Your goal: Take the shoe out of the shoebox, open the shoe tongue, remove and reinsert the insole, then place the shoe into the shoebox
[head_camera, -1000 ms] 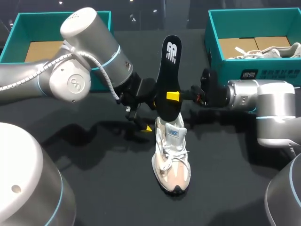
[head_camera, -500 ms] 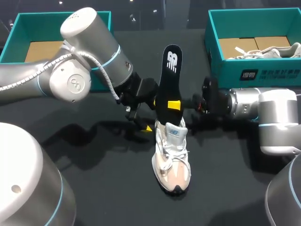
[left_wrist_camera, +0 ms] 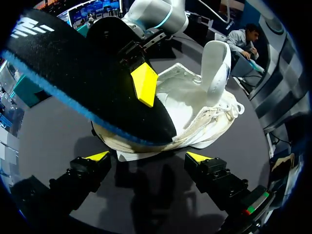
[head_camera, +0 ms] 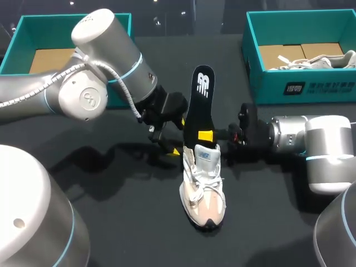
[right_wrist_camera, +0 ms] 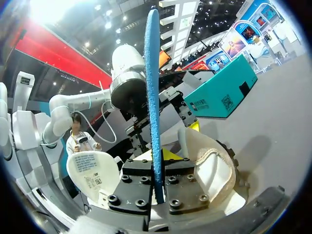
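A white and beige shoe (head_camera: 203,188) stands on the black table, its toe toward the front edge. My right gripper (head_camera: 206,135) is shut on a black insole (head_camera: 200,100), which stands upright with its lower end in the shoe's opening. In the right wrist view the insole (right_wrist_camera: 152,87) shows edge-on, clamped by the gripper (right_wrist_camera: 157,187), with the shoe's heel (right_wrist_camera: 210,163) and tongue (right_wrist_camera: 91,168) on either side of it. My left gripper (left_wrist_camera: 147,158) is open just behind the shoe's heel (left_wrist_camera: 146,146), beside the insole (left_wrist_camera: 87,83), and holds nothing.
A teal shoebox (head_camera: 119,22) sits at the back left behind my left arm. A second teal shoebox (head_camera: 300,86) at the back right holds another white shoe (head_camera: 317,61). Bare black table lies in front of the shoe.
My right gripper has come down with the insole, and the insole's lower end has sunk into the shoe. The left arm has stayed still.
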`<state>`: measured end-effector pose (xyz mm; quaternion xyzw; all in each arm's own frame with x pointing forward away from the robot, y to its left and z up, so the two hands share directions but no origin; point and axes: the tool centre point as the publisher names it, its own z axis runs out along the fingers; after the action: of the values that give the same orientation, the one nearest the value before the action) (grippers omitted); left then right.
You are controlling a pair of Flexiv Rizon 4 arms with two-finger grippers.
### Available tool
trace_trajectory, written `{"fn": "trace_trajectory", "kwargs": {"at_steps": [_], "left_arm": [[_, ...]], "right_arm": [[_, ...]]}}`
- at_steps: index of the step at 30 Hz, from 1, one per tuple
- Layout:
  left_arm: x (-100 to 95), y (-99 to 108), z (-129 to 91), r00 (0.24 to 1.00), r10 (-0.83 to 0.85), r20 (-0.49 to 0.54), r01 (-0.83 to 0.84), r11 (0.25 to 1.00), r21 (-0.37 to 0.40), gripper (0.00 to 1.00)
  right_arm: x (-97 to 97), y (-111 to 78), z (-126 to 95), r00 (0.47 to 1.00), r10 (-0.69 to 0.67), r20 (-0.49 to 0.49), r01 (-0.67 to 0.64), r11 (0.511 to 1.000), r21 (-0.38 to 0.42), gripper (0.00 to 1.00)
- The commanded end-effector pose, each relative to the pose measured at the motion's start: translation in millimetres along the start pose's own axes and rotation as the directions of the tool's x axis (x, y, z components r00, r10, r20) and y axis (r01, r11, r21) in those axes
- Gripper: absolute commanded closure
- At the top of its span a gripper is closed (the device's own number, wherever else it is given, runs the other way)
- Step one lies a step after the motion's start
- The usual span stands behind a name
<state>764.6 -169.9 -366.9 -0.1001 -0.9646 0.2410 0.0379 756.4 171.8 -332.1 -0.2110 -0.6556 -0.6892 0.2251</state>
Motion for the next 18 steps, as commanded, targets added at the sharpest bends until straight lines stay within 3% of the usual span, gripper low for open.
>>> {"fn": "trace_trajectory", "kwargs": {"at_steps": [1,8,14,17,18], "left_arm": [[-0.2,0,1,1.000,0.000,0.000,0.000,1.000,-0.003,0.00],[-0.2,0,1,1.000,0.000,0.000,0.000,1.000,-0.003,0.00],[-0.2,0,1,1.000,0.000,0.000,0.000,1.000,-0.003,0.00],[-0.2,0,1,1.000,0.000,0.000,0.000,1.000,-0.003,0.00],[-0.2,0,1,1.000,0.000,0.000,0.000,1.000,-0.003,0.00]], "right_arm": [[6.0,-12.2,-2,0.999,0.012,0.030,-0.013,1.000,0.014,1.00],[7.4,-18.2,-3,0.999,0.025,0.043,-0.026,0.999,0.028,1.00],[10.5,-11.1,-1,1.000,0.026,0.016,-0.027,0.999,0.029,1.00],[10.2,-7.4,0,1.000,0.021,0.008,-0.021,0.999,0.033,0.85],[9.9,-6.7,0,1.000,0.021,0.006,-0.021,0.999,0.034,0.85]]}}
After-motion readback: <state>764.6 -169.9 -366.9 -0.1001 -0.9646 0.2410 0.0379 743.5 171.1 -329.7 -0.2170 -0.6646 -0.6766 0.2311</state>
